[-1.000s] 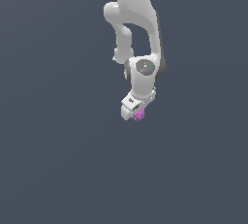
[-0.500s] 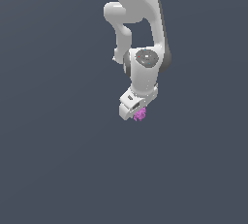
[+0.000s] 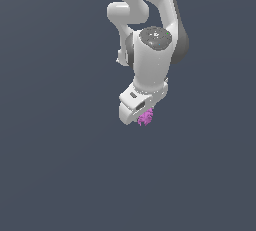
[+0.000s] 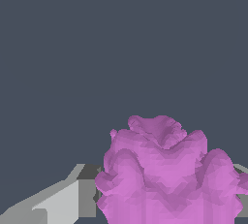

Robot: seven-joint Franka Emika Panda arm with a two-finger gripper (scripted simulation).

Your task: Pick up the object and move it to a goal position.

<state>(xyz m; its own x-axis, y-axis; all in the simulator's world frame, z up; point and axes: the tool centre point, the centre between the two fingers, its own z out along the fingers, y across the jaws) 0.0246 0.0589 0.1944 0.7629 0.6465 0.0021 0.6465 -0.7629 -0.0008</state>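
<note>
Gripper [image 3: 143, 116] clamped on lump [image 3: 145, 118], left finger plainly visible beside it in wrist view, right one only partly. Lump [image 4: 167, 174] sits right at fingertips, poking out below. No long axis, just blobby. No goal marker visible. Probably mid-carry.

The exterior view looks from afar, seemingly from above; the wrist view sits close behind the shared object [image 3: 145, 118].
</note>
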